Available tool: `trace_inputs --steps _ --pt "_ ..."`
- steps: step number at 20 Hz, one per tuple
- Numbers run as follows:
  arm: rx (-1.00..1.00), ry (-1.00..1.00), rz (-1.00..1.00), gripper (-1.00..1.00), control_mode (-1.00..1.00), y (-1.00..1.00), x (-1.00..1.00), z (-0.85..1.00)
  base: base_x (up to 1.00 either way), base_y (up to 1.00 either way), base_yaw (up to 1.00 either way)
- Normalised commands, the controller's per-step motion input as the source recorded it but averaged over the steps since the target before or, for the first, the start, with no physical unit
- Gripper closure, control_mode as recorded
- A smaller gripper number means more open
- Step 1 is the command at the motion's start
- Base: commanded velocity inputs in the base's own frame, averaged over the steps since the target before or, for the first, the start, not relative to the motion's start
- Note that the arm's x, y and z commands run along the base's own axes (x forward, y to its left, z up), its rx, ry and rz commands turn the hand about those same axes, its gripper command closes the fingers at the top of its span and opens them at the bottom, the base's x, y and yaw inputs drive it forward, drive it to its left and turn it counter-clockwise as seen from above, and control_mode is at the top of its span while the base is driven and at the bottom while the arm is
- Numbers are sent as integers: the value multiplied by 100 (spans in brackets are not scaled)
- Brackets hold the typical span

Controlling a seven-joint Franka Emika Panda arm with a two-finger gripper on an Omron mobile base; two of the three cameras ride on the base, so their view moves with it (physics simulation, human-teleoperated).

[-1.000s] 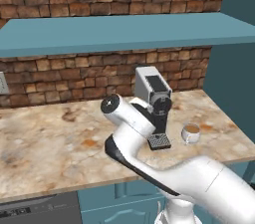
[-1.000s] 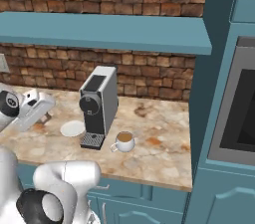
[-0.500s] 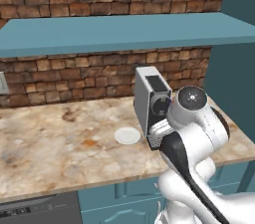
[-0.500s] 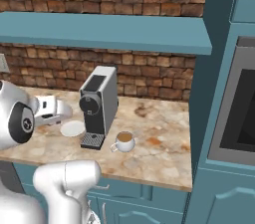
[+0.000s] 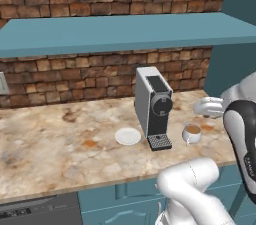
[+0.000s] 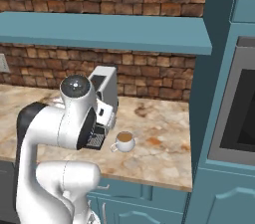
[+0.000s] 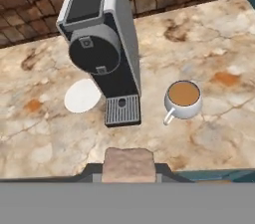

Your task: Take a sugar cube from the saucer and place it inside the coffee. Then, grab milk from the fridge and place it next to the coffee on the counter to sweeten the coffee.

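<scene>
I see my gripper [image 7: 129,168] closed narrow on the sugar cube [image 7: 128,164], held above the desk [image 7: 219,34] edge. The coffee [image 7: 183,98] stands just right of the coffee machine [image 7: 102,39]; the saucer [image 7: 82,95] lies bare on its left.

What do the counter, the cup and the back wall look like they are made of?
The beige counter with brown blotches looks like polished marbled stone, given its veins and rusty patches. The small white cup of brown coffee looks like glazed ceramic: smooth, plain white, though the render leaves it open. The reddish-brown back wall looks like rough, matte brick with uneven blocks and dark joints.
</scene>
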Motion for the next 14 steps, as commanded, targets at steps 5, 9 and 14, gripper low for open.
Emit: trace_inputs --steps 5,9,14 --pt "23 0 -12 100 -100 -73 17 -22 0 0 0" --pt "19 0 -23 100 -100 -33 26 -38 0 0 0" --pt "20 4 -21 100 -100 -22 42 -40 0 0 0"
